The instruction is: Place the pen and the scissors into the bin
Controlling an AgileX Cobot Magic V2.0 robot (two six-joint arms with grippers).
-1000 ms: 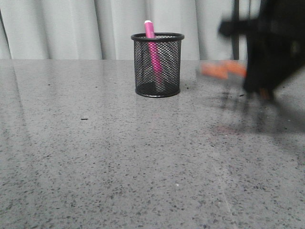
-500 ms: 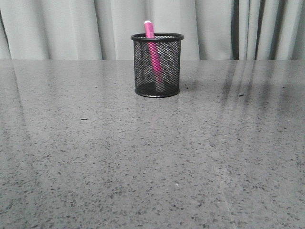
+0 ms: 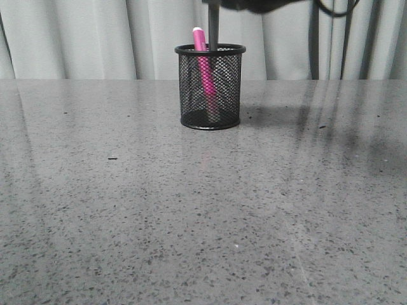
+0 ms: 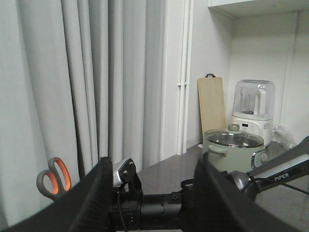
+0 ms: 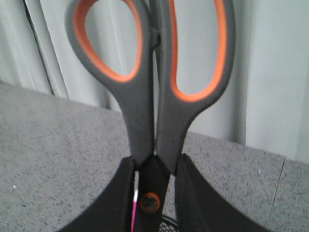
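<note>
right jaws are clamped on the scissors (image 5: 153,111) at the pivot area, both fingers (image 5: 118,203) pressed against the blade base just under the handles, orange pivot dot showing between them. scissors hang upright, handles up, grey loops lined orange, closed. in the front view a dark blade (image 3: 213,25) comes straight down from the top edge and its tip meets the rim of the bin (image 3: 210,87), just right of the pen (image 3: 203,63); whether the tip is inside yet or only at rim level, cannot tell. right gripper (image 5: 153,212) itself shows in front view only as a dark blur at the top edge. pen stands inside the bin, leaning a bit, pink body visible through the mesh, top end poking above the rim. bin sits upright on the grey speckled table (image 3: 191,216), far centre, close to the grey curtain (image 3: 76,38). left gripper (image 4: 152,193) is raised off the table, jaws partly open, nothing between them. left wrist view also catches the scissors handles (image 4: 54,178) against the curtain, plus a green pot with glass lid (image 4: 234,147), a wooden board (image 4: 211,104) and a white blender-like appliance (image 4: 252,108) on a counter behind.
</note>
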